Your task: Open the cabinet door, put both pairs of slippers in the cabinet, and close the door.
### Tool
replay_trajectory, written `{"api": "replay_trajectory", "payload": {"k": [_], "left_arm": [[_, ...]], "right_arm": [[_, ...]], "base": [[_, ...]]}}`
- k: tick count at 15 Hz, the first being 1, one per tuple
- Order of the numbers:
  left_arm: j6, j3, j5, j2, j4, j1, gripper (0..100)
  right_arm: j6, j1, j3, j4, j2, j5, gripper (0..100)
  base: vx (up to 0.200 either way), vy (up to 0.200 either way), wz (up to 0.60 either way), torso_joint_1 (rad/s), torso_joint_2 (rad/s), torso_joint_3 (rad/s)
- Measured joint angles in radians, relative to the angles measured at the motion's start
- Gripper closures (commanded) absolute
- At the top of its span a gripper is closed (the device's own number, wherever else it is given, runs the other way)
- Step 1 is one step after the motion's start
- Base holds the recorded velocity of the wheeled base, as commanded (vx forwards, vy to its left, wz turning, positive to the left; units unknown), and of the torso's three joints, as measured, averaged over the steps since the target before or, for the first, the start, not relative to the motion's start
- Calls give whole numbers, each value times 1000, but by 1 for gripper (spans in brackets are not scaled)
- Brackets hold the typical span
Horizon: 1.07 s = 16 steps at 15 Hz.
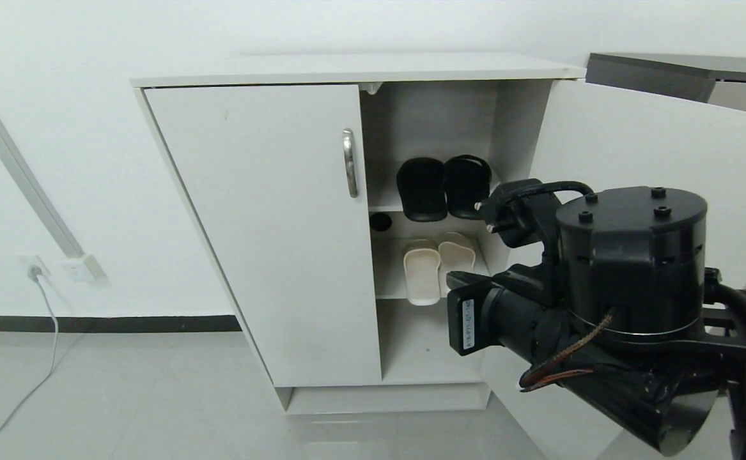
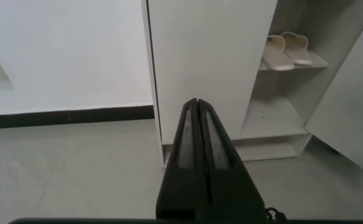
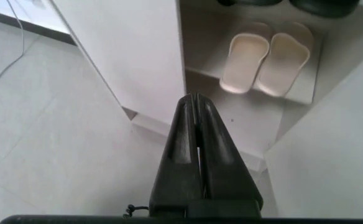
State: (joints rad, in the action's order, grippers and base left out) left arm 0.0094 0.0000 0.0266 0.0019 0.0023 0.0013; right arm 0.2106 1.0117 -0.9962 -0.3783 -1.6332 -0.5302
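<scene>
Right gripper [image 3: 197, 102] and left gripper [image 2: 197, 104] hung pinched shut and empty, black slippers [image 1: 444, 186] on the upper shelf of the cabinet [image 1: 347, 67], beige slippers [image 1: 438, 268] one shelf below, so only closing seemed left: swinging the open door [image 1: 635, 140] shut.

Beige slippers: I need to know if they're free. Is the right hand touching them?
Apart. The right wrist view shows the shut right hand outside the cabinet, with the bare bottom shelf visible between its tip and the beige slippers.
</scene>
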Motion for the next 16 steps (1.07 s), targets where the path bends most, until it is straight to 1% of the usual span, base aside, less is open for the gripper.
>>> {"api": "replay_trajectory", "payload": {"k": [2,5,16], "left_arm": [[0,0,0,0,0,0,100],[-1,0,0,0,0,0,100],[-3,0,-1,0,0,0,100]], "right_arm": [[-22,-12,12,-39,-10,1,100],[-38,-32,31,-43,-19,1,100],[-42,-36,47,-77,-32,1,100]], "base": [[-200,0,0,2,2,2],[-200,0,0,4,1,1],[0,0,0,0,0,0]]}}
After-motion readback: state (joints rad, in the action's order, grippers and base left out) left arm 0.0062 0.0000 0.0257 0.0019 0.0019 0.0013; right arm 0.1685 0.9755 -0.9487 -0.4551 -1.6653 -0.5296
